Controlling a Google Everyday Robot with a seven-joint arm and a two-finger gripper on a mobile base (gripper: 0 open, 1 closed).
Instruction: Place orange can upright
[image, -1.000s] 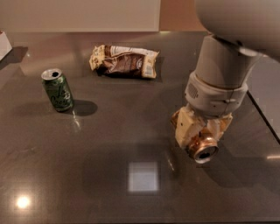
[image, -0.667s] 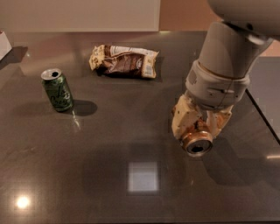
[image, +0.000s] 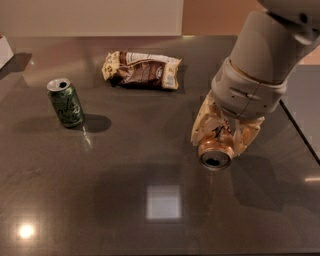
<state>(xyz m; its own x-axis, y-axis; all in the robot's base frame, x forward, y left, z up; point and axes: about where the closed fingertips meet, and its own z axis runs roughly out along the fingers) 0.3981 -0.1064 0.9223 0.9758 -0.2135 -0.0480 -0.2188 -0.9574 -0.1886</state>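
The orange can (image: 215, 150) is held between the cream fingers (image: 201, 125) of my gripper (image: 220, 137) at the right of the dark table (image: 125, 200). The can is tilted, with its silver top and opening facing the camera and downward. Black script shows on its orange side. The gripper is shut on the can, which hangs just above the table surface; most of the can's body is hidden by the fingers and the grey wrist above.
A green can (image: 66, 102) stands upright at the left. A brown and white snack bag (image: 142, 70) lies at the back centre. The table's right edge (image: 300, 135) runs close behind my arm. A white object (image: 4, 50) sits at the far left edge.
The gripper with the orange can has shifted slightly left and a little higher. The arm above has leaned to the right. The green can and snack bag have not moved.
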